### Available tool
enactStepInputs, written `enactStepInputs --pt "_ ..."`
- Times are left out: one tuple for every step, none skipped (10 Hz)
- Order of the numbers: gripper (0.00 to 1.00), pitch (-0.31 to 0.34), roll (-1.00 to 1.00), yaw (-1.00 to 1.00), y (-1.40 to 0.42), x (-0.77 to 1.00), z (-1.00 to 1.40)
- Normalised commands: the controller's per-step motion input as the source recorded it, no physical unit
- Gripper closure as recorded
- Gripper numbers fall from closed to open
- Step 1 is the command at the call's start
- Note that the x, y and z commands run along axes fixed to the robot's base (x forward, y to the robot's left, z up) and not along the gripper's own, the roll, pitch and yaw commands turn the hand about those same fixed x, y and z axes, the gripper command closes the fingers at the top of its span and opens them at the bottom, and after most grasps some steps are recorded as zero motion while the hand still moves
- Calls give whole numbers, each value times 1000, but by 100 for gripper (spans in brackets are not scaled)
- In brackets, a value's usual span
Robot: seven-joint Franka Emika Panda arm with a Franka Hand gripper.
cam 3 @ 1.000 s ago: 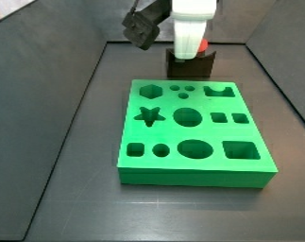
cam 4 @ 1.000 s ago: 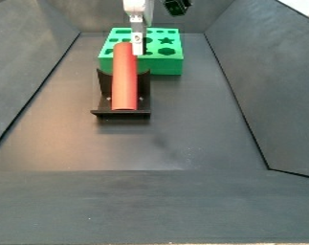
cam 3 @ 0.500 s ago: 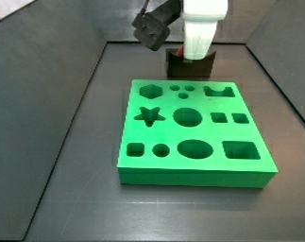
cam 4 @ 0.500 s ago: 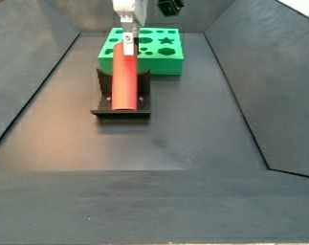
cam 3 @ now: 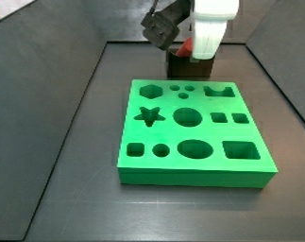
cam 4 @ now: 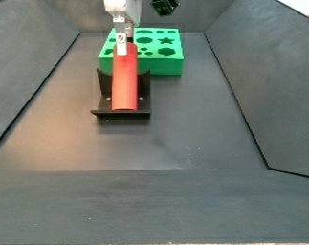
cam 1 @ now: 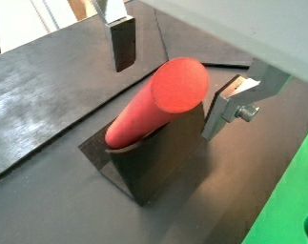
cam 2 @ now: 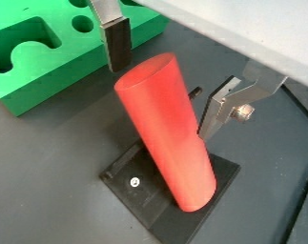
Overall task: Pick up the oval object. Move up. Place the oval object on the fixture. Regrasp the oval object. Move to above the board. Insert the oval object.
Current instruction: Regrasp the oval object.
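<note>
Dark grey flooring with sloped dark walls encloses the scene. Resting in the fixture, the oval object lies between the spread jaws, touched by neither finger; its rounded end points up toward the wrist in both wrist views. The fingers stand apart on either side of the peg's upper end, with clear gaps showing. Compared with the side views a second earlier, the gripper has kept its height above the fixture and shifted a little, while the peg has stayed put on the notched block. Placement therefore appears complete, and the regrasp seems the step in hand. Beyond the jaws lies the board, its cut-outs unfilled.
</note>
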Motion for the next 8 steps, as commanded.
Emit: enactStepInputs --pt "0 234 -35 61 -10 172 -3" --pt "0 234 -38 58 -12 131 3" --pt "0 229 -46 54 -12 85 5" --pt "0 224 -48 54 -9 79 6" --pt "0 222 -49 53 -9 79 6" --pt "0 222 -48 53 -9 80 6" --pt "0 222 -48 53 -9 80 6" --pt "0 222 -48 53 -9 80 6"
